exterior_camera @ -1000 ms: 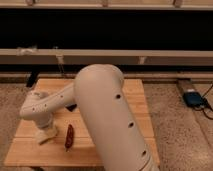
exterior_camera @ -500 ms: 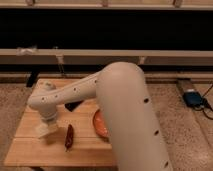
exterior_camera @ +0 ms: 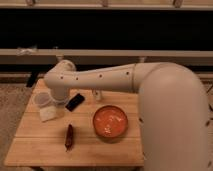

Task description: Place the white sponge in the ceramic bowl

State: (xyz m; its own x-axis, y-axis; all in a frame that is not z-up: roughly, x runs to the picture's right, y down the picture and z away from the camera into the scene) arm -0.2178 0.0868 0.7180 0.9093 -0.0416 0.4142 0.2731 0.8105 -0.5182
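Observation:
The white sponge (exterior_camera: 48, 114) is a small off-white block held above the left part of the wooden table (exterior_camera: 40, 150). The ceramic bowl (exterior_camera: 110, 121) is round, orange-red and sits on the table right of centre, with nothing in it. My arm reaches in from the right, and its wrist ends over the table's far left. The gripper (exterior_camera: 56, 103) hangs below the wrist, just above and right of the sponge. The wrist hides its tips. The bowl is about a bowl's width to the right of the sponge.
A white round cup (exterior_camera: 41, 99) stands right behind the sponge. A flat black object (exterior_camera: 75, 102) lies beside the gripper. A dark red elongated item (exterior_camera: 69, 136) lies near the front. A small pale object (exterior_camera: 96, 94) stands behind the bowl. A dark wall runs behind the table.
The arm has swung up and back, uncovering the bowl. The gripper end has shifted from the table's left front toward the far left, near the cup.

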